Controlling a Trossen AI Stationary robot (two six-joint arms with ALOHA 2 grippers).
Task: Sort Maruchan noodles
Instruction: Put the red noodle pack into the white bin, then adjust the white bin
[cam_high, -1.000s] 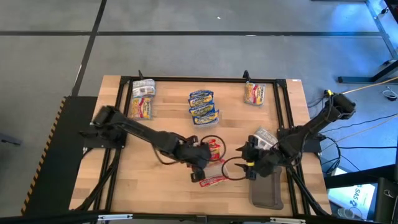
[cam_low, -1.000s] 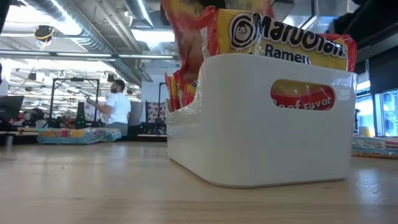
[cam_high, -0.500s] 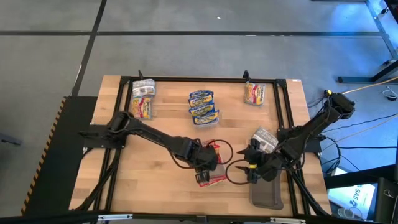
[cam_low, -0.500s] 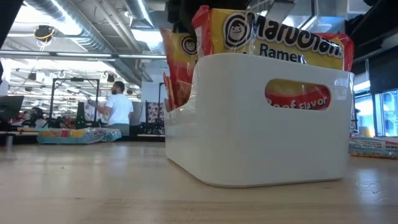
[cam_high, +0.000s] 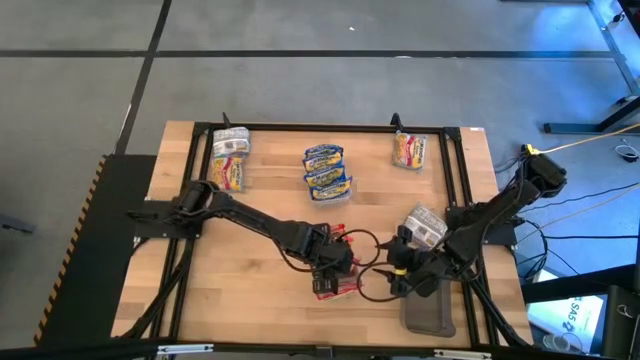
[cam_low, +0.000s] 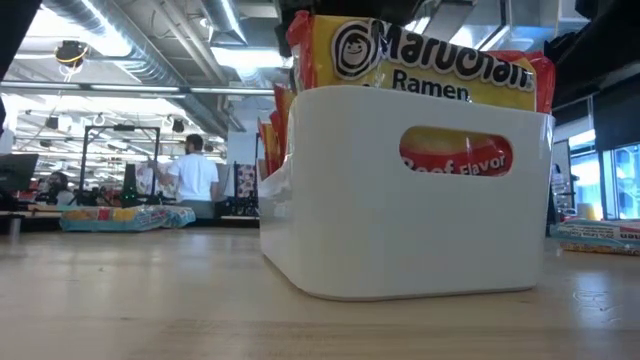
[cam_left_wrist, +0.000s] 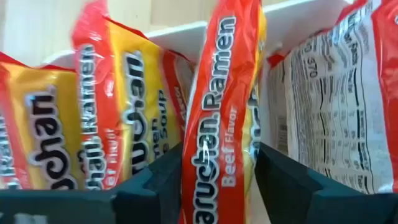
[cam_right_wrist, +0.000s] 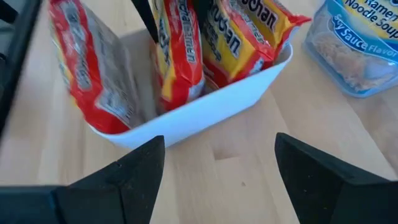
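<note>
A white tray (cam_low: 400, 230) stands near the table's front middle, with several red-orange Maruchan packets (cam_right_wrist: 180, 56) upright in it. My left gripper (cam_high: 333, 268) is over the tray, pointing down into it, opening to let go of one red-orange beef-flavor packet (cam_left_wrist: 217, 118). My right gripper (cam_high: 392, 272) is open and empty just right of the tray, its fingers facing the tray wall (cam_right_wrist: 205, 112). A silver-grey packet (cam_high: 425, 222) lies on the table beside the right arm. My left gripper is releasing the red-orange packet between its two fingers (cam_left_wrist: 155, 186) on the packet's two flat faces (cam_left_wrist: 214, 168). The fingers come from above, pointing down into the tray. The packet stands on edge among the other packets, between a yellow-red one and one showing its printed back.
Blue-yellow packets (cam_high: 327, 172) are stacked at the far middle, silver-grey ones (cam_high: 230, 160) at the far left, yellow ones (cam_high: 410, 150) at the far right. A dark grey tray (cam_high: 428, 315) lies at the near right edge. People stand in the room beyond the table.
My left gripper has gone down, carrying the red-orange packet into the white tray, where it now stands among the others. My right gripper has moved a little toward the tray.
</note>
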